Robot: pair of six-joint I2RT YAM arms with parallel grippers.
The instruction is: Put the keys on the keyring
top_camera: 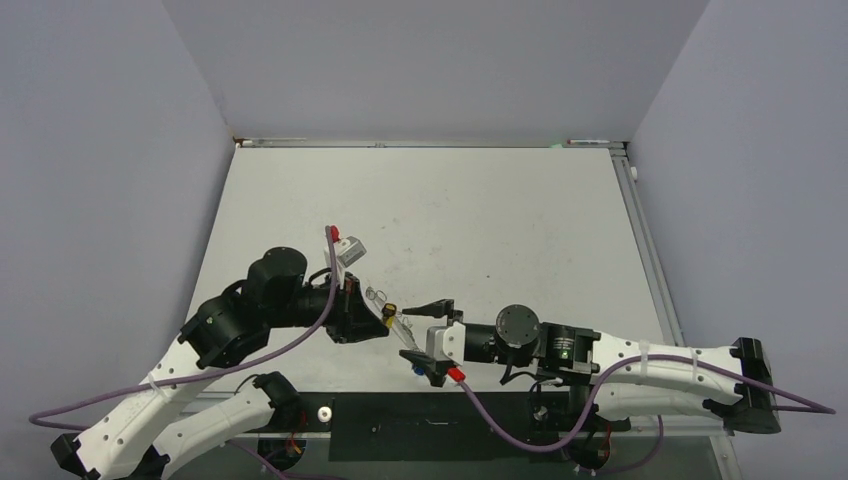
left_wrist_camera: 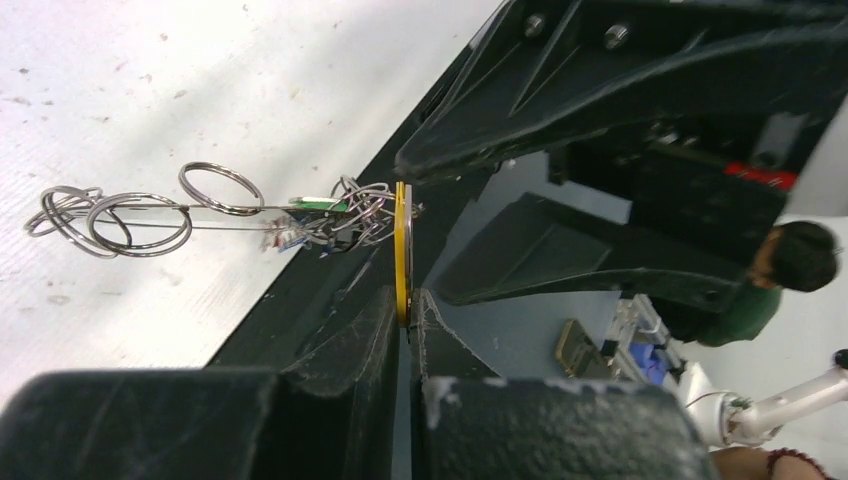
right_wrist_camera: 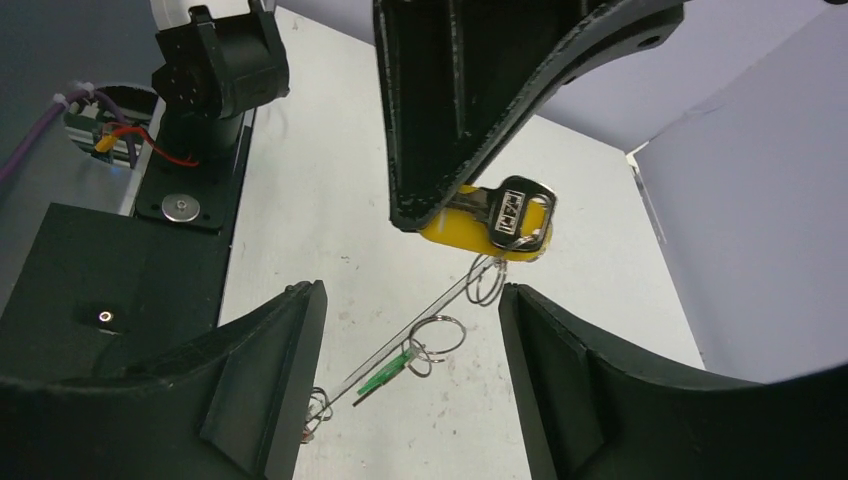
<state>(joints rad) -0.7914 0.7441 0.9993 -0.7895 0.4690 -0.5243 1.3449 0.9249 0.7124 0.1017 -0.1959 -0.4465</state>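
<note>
My left gripper is shut on a key with a yellow tag; the tag shows edge-on between its fingers and the silver key head sticks out beside it. Beyond that key a clear upright panel runs edge-on down and left above the table. A green-tagged key and small wire rings hang along it. My right gripper is open, one finger on each side of the panel, touching nothing. In the top view it faces the left gripper.
A black strip lies along the table's near edge between the arm bases. The white tabletop stretches away behind both grippers, walled at the left, back and right. Purple cables trail from both arms.
</note>
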